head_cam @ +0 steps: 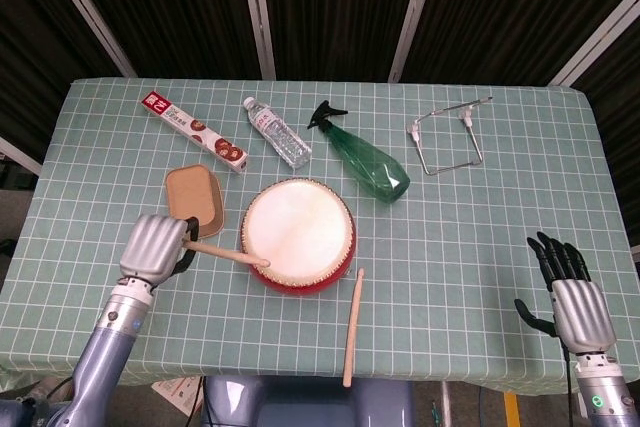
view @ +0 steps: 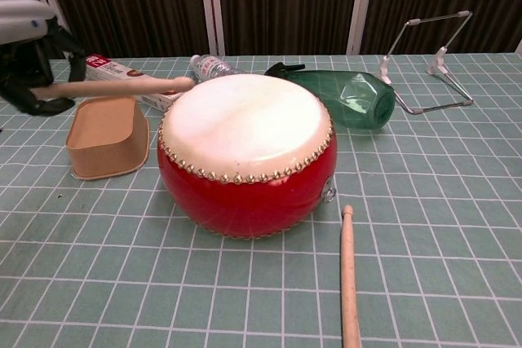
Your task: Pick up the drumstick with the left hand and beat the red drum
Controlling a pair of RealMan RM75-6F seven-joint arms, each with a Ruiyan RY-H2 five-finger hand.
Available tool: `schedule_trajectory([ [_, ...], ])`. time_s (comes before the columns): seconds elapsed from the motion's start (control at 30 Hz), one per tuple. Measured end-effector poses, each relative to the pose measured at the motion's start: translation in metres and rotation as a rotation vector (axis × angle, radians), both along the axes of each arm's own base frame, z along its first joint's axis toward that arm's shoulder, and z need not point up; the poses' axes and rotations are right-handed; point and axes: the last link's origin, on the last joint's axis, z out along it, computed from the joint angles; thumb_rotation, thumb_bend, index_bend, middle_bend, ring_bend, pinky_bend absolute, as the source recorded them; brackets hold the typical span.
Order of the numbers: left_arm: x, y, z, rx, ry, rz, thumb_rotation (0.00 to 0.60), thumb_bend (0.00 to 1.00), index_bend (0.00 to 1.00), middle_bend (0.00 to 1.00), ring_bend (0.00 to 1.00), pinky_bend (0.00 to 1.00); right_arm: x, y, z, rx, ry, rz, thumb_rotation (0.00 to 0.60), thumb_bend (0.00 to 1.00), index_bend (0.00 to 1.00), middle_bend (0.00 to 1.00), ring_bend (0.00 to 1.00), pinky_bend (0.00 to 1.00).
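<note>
The red drum (head_cam: 298,236) (view: 249,156) with a white skin stands at the table's front middle. My left hand (head_cam: 153,246) (view: 28,50) grips a wooden drumstick (head_cam: 225,254) (view: 114,85) to the drum's left. The stick points right, and its tip hangs at the drum's left rim, raised a little above the skin in the chest view. A second drumstick (head_cam: 352,328) (view: 350,280) lies on the cloth in front of the drum, to its right. My right hand (head_cam: 572,293) hovers open at the table's front right corner, far from the drum.
A tan shallow box (head_cam: 194,195) (view: 105,135) sits left of the drum. Behind it lie a red-and-white carton (head_cam: 193,131), a water bottle (head_cam: 277,132), a green spray bottle (head_cam: 366,159) and a wire stand (head_cam: 448,134).
</note>
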Motion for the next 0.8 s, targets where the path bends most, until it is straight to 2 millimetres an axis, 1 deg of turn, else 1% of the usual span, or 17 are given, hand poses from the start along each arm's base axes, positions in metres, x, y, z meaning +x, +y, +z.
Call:
schedule_trajectory([
  [0.17, -0.035, -0.017, -0.001, -0.031, 0.035, 0.036, 0.6, 0.55, 0.72, 0.98, 0.98, 1.0, 0.0, 0.0, -0.001, 0.002, 0.002, 0.0, 0.6, 0.32, 0.0, 0.0, 0.0, 0.0],
  [0.23, -0.048, -0.018, -0.003, -0.037, 0.055, 0.051, 0.6, 0.55, 0.7, 0.95, 0.96, 0.99, 0.001, -0.001, -0.002, 0.005, 0.003, 0.0, 0.6, 0.32, 0.0, 0.0, 0.0, 0.0],
  [0.33, -0.064, -0.018, -0.008, -0.04, 0.078, 0.07, 0.6, 0.54, 0.69, 0.89, 0.91, 0.95, 0.002, -0.002, -0.002, 0.006, 0.006, 0.003, 0.6, 0.32, 0.0, 0.0, 0.0, 0.0],
  [0.4, -0.074, -0.016, -0.013, -0.043, 0.09, 0.082, 0.6, 0.54, 0.68, 0.87, 0.9, 0.92, 0.002, -0.002, -0.003, 0.009, 0.007, 0.001, 0.6, 0.32, 0.0, 0.0, 0.0, 0.0],
  [0.5, -0.085, -0.014, -0.025, -0.056, 0.099, 0.106, 0.6, 0.5, 0.67, 0.83, 0.86, 0.89, 0.002, -0.002, -0.003, 0.01, 0.007, -0.001, 0.6, 0.32, 0.0, 0.0, 0.0, 0.0],
  [0.6, -0.091, -0.012, -0.038, -0.072, 0.1, 0.134, 0.6, 0.47, 0.63, 0.77, 0.82, 0.87, 0.001, -0.002, -0.003, 0.009, 0.005, -0.003, 0.6, 0.32, 0.0, 0.0, 0.0, 0.0],
  [0.7, -0.095, -0.011, -0.047, -0.083, 0.112, 0.149, 0.6, 0.44, 0.59, 0.73, 0.78, 0.84, 0.001, -0.002, -0.002, 0.009, 0.004, -0.004, 0.6, 0.32, 0.0, 0.0, 0.0, 0.0],
  [0.8, -0.095, -0.01, -0.055, -0.092, 0.121, 0.155, 0.6, 0.38, 0.54, 0.65, 0.72, 0.78, 0.001, -0.002, -0.002, 0.012, 0.005, -0.003, 0.6, 0.32, 0.0, 0.0, 0.0, 0.0],
])
